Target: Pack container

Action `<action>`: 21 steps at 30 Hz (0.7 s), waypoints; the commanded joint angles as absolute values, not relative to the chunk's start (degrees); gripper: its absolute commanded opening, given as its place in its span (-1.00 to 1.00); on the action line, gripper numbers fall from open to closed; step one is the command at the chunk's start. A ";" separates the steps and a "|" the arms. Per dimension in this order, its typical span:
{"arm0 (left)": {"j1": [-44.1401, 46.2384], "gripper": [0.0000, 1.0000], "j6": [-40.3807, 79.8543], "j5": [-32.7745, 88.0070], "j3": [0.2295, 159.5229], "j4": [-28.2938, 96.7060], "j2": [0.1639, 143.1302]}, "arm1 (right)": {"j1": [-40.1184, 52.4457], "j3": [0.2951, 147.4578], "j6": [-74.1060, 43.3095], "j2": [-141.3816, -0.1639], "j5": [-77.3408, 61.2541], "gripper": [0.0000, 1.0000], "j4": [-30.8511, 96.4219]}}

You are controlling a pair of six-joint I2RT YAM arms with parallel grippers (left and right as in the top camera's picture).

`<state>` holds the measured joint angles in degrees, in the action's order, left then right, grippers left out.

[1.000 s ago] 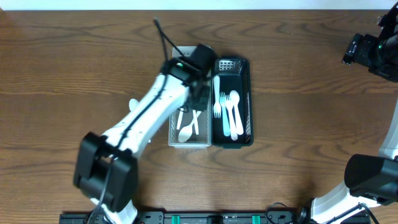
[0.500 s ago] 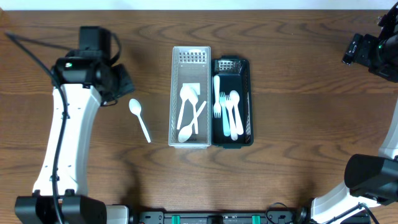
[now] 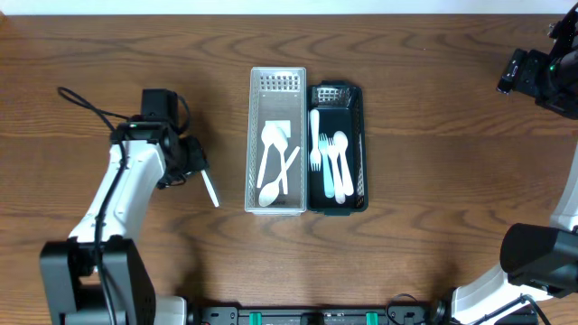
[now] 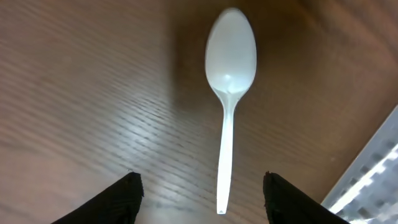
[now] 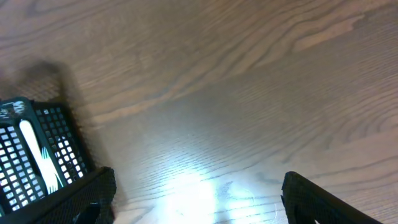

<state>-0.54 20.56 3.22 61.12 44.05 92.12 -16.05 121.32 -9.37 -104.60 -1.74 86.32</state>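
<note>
Left gripper [image 4: 200,182] spread wide over a white plastic spoon [image 4: 230,62] (glossy, lying flat).

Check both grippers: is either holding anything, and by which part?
Nothing is held. The left gripper is open above the white spoon, which lies free on the table. The right gripper is open and empty.

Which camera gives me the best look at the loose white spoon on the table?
Left wrist: the whole spoon is in view, bowl to handle tip, in front of the open left gripper. Overhead shows only its handle end, sticking out from under that gripper. Right wrist does not show it.
</note>
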 commanded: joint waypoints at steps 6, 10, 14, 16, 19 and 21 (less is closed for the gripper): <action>-0.40 0.47 18.48 4.34 60.82 40.05 101.27 | -15.68 121.14 -8.49 -104.27 -2.02 0.77 86.54; -0.40 0.47 18.46 4.34 60.82 38.17 104.16 | -15.66 121.14 -8.49 -104.27 -2.02 0.77 86.54; -0.40 0.46 18.48 4.32 60.82 36.88 105.62 | -15.68 121.14 -8.49 -104.27 -2.00 0.77 86.52; -0.40 0.40 18.48 4.32 60.82 36.64 106.28 | -15.68 121.14 -8.49 -104.27 -2.00 0.77 86.52; -0.40 0.02 18.48 4.32 60.82 36.56 107.61 | -15.68 121.14 -8.49 -104.27 -2.00 0.77 86.50; -0.40 -0.11 18.48 4.34 60.82 36.58 108.40 | -15.68 121.14 -8.49 -104.27 -2.00 0.77 86.52</action>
<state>-0.54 19.22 3.81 61.17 36.73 105.49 -16.05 121.32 -9.37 -104.60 -1.74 86.32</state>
